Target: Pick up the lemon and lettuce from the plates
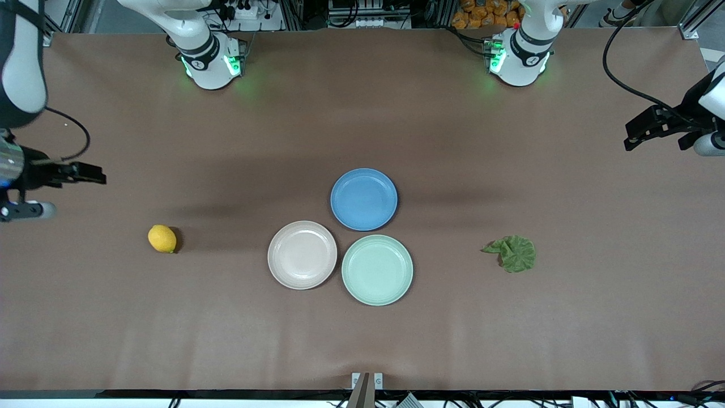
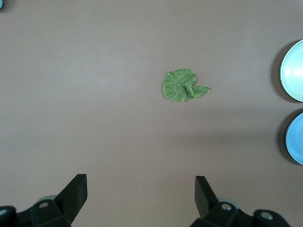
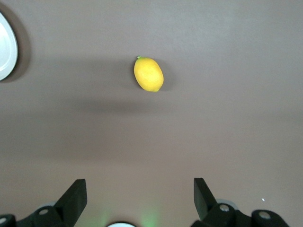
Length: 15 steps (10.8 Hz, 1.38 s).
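We see a wide table [image 1: 362, 113] covered in a plain brown sheet with a few faint creases near the edge closest to the front camera. Along the edge where the two robot bases stand, metal framing, cables and a heap of orange objects [image 1: 487, 14] fill the room's background.

Three plates cluster at the middle of the tabletop, all bare: a blue plate [image 1: 363, 199], and nearer the front camera a beige-pink plate [image 1: 302, 254] and a mint green plate [image 1: 377, 270] just beside each other. The lemon [image 1: 162, 238] lies on the brown sheet, well apart from the plates, toward the right arm's end of the table. The lettuce [image 1: 512, 253] lies crumpled on the sheet toward the left arm's end, also well apart from the plates.

The right gripper [image 1: 85, 173] hangs over the table's edge at the right arm's end; the left gripper [image 1: 637, 133] hangs over the edge at the left arm's end. The left arm waits there; the right arm is moving.

The front view shows little of the fingers; the wrist views settle it. In the right wrist view the right gripper [image 3: 139, 201] is spread wide with nothing between its fingers, and the lemon [image 3: 148, 74] shows a small green stem tip. In the left wrist view the left gripper [image 2: 141, 198] is likewise spread and bare, and the lettuce [image 2: 182, 85] shows a folded lobe pointing toward the plates.
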### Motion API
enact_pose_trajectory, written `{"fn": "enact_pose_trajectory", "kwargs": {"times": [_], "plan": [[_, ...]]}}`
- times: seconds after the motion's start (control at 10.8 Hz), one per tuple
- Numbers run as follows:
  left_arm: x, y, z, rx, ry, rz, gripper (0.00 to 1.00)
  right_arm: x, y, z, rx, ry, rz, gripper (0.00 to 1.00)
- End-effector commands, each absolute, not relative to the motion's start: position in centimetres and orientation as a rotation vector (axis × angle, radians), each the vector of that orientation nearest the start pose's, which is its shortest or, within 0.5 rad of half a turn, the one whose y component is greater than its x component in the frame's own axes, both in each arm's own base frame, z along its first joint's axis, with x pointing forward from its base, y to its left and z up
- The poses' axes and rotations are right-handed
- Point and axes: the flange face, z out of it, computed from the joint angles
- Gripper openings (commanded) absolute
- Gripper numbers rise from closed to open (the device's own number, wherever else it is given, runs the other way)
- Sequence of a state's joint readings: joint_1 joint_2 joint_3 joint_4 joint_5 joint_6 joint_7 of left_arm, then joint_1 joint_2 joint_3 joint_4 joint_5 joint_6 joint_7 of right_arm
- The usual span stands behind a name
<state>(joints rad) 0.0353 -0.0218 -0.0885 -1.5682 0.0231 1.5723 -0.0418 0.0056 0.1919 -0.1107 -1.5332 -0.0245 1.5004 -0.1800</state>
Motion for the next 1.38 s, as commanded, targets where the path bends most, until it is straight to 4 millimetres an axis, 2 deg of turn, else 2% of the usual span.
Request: {"fn": "enact_pose_trajectory", "kwargs": {"times": [0.0,0.18,0.46,0.65,0.92,1.29], "plan": [[54.8,-3.0,64.4,-3.091,0.008,-0.066,1.00,57.7,-5.2,58.3,-3.163,-0.102,0.373,1.00],[54.9,-3.0,64.3,-3.093,0.006,-0.064,1.00,57.0,-4.0,61.8,-3.174,-0.074,0.341,1.00],[54.8,-4.2,64.3,-3.095,-0.013,-0.066,1.00,55.3,-3.4,64.6,-3.166,-0.064,0.275,1.00],[54.8,-4.3,64.3,-3.095,-0.008,-0.066,1.00,54.7,-4.0,64.3,-3.159,-0.063,0.275,1.00],[54.8,-4.3,64.2,-3.096,-0.006,-0.063,1.00,54.1,-3.9,63.1,-3.161,-0.076,0.206,1.00],[54.8,-4.3,64.2,-3.096,-0.006,-0.063,1.00,54.6,-3.7,63.0,-3.169,-0.087,0.156,1.00]]}}
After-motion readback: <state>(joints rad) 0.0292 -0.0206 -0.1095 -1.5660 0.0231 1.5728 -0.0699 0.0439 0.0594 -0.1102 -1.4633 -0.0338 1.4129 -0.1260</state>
